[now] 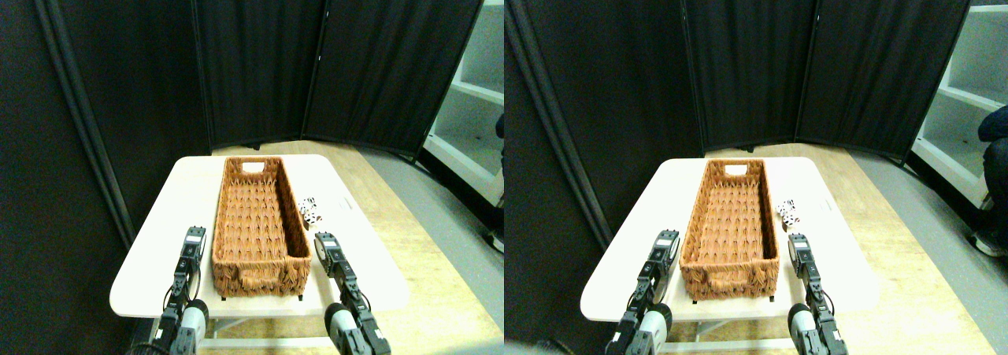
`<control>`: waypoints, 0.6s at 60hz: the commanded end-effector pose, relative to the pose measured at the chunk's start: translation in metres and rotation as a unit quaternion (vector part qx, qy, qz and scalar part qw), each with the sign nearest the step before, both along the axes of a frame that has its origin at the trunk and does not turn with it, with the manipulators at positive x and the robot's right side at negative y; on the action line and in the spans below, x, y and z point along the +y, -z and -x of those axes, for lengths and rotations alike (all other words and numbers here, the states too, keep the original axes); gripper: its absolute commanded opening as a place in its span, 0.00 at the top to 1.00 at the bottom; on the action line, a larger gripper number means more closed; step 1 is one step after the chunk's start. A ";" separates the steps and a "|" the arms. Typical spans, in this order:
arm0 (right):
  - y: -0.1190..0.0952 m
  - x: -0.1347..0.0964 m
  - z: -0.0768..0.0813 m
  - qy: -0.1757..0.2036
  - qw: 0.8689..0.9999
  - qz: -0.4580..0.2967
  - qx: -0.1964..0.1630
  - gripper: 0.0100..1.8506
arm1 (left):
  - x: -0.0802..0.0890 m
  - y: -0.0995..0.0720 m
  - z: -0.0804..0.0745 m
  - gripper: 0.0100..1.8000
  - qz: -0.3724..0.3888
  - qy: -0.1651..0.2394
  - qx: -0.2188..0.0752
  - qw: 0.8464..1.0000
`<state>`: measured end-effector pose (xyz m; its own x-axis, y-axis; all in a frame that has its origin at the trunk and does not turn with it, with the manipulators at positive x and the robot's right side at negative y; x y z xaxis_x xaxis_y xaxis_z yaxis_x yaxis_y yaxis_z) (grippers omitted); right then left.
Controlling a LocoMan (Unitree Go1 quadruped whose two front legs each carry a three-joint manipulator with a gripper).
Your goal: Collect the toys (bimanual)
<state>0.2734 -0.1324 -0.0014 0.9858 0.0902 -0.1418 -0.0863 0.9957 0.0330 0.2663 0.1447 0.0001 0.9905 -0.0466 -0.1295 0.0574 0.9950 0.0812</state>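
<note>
One spotted plush toy (310, 210) (white with black spots) lies on the white counter (157, 268), just right of the wicker basket (260, 229). Left end effector (194, 235) and right end effector (326, 242) flank the basket; jaw state cannot be determined.

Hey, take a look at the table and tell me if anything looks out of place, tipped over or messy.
Nothing looks spilled, tipped or damaged. The wicker basket sits squarely lengthwise on the white table and looks empty. The only toy in view, a white plush with black spots, lies on the table just right of the basket, not yet collected.
</note>
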 end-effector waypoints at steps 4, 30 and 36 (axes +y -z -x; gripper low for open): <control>-0.004 0.001 -0.001 0.000 1.000 0.006 -0.016 0.80 | -0.003 -0.004 -0.001 1.00 0.004 0.007 -0.014 1.000; -0.006 0.002 0.000 -0.003 1.000 0.012 -0.016 0.80 | 0.000 -0.005 0.002 1.00 0.014 -0.004 -0.016 1.000; -0.006 0.002 0.000 -0.005 1.000 0.014 -0.019 0.80 | 0.001 -0.003 0.000 1.00 0.042 0.043 -0.032 0.998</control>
